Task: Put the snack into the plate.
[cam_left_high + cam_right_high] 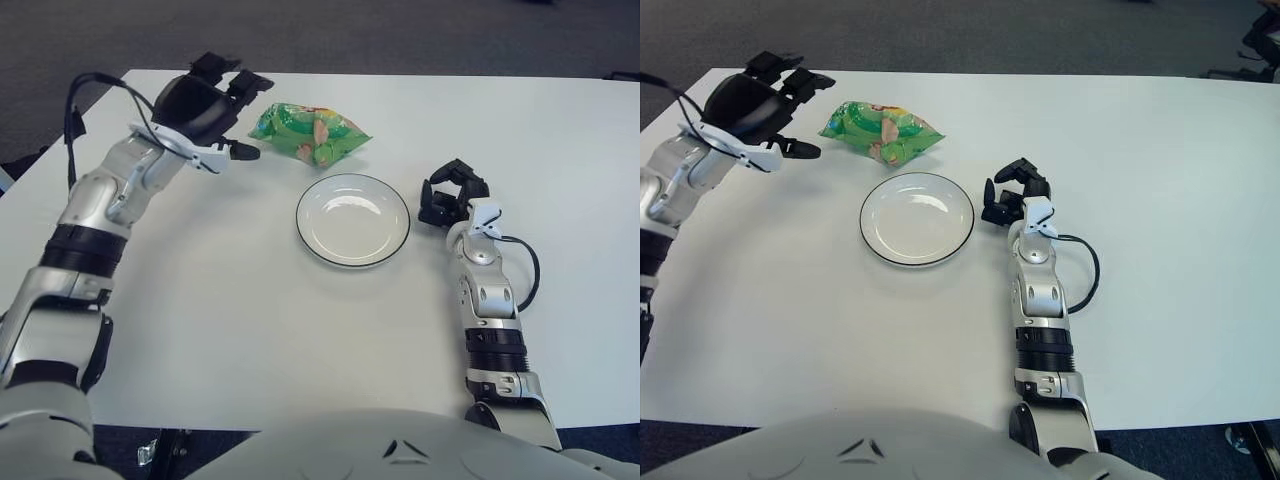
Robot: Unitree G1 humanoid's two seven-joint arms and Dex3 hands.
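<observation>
A green snack bag (309,133) lies on the white table, just beyond a white plate with a dark rim (352,219). The plate holds nothing. My left hand (222,103) is raised to the left of the bag with its fingers spread, close to the bag's left end but apart from it. It holds nothing. My right hand (450,195) shows just right of the plate with its fingers curled, and holds nothing.
The white table (250,320) spreads wide around the plate. Its far edge (400,74) meets dark carpet behind the bag. A black cable (530,262) loops beside my right forearm.
</observation>
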